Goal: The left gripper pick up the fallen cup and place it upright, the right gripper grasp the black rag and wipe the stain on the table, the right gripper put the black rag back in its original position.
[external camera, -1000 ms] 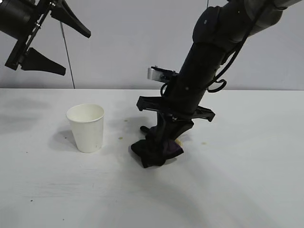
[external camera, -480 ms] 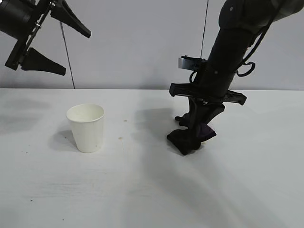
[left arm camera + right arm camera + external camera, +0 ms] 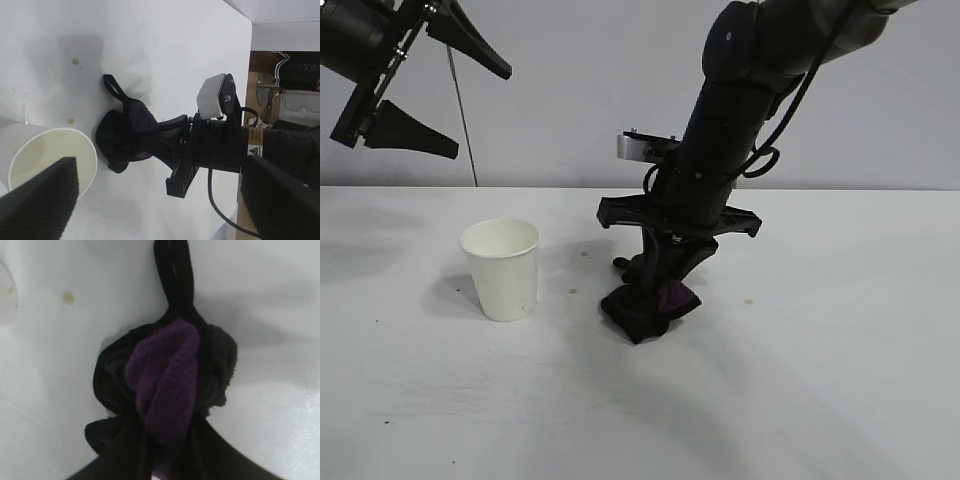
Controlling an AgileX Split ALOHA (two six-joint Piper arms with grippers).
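With the black rag [image 3: 648, 308] being pinched by the right tool [image 3: 655, 300] at frame centre, firm downward pressure across the desk [image 3: 820, 380] is being advised.

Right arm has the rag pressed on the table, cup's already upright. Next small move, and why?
Probably slide the black rag a little toward the cup. The right gripper is shut on the rag, pressing it onto the table, and a small yellowish spot shows between rag and cup, with another on the rag's far side. The left gripper hangs open above the cup, clear of that path.
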